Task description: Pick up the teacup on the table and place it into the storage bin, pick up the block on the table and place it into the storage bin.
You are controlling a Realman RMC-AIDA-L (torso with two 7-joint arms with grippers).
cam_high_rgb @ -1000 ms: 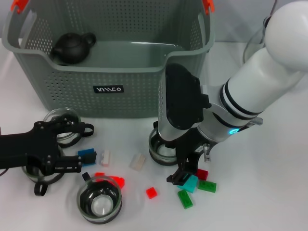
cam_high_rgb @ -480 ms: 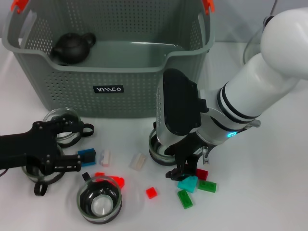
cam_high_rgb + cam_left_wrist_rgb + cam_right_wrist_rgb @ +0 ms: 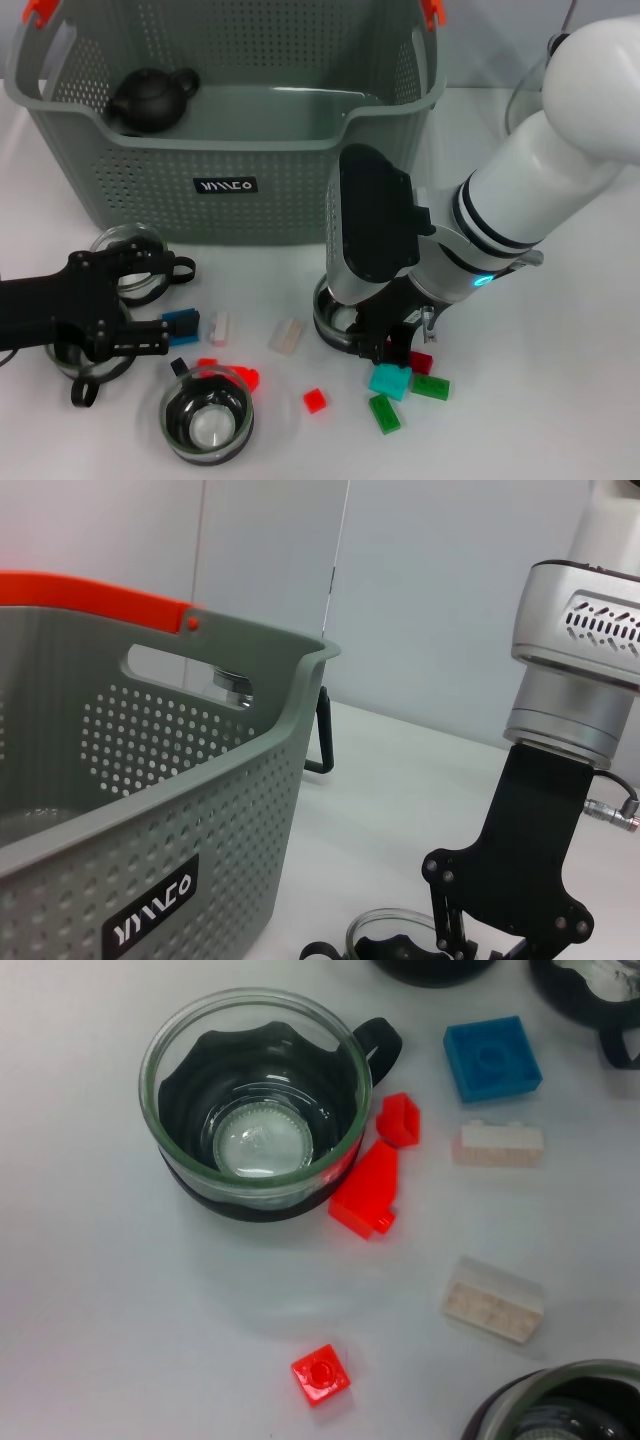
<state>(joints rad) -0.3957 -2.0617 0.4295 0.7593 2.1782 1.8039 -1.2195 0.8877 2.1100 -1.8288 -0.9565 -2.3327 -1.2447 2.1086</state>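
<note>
In the head view, one storage bin (image 3: 230, 130) is seen behind four teacups and scattered blocks. The right gripper (image 3: 385, 345) is lowered at one teacup (image 3: 335, 320); its opening cannot be told. The left gripper (image 3: 150, 335) is seen parted, empty. In the right wrist view, six blocks are counted beside another teacup (image 3: 257, 1100).

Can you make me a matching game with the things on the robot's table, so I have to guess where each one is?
Things:
1. black teapot
2. blue block
3. teal block
4. storage bin

Places:
A. beside the left gripper
B. at the back of the table, holding the teapot
C. inside the bin, in a far corner
D. just below the right gripper, among green and red blocks

Pairs: 1-C, 2-A, 3-D, 4-B
</note>
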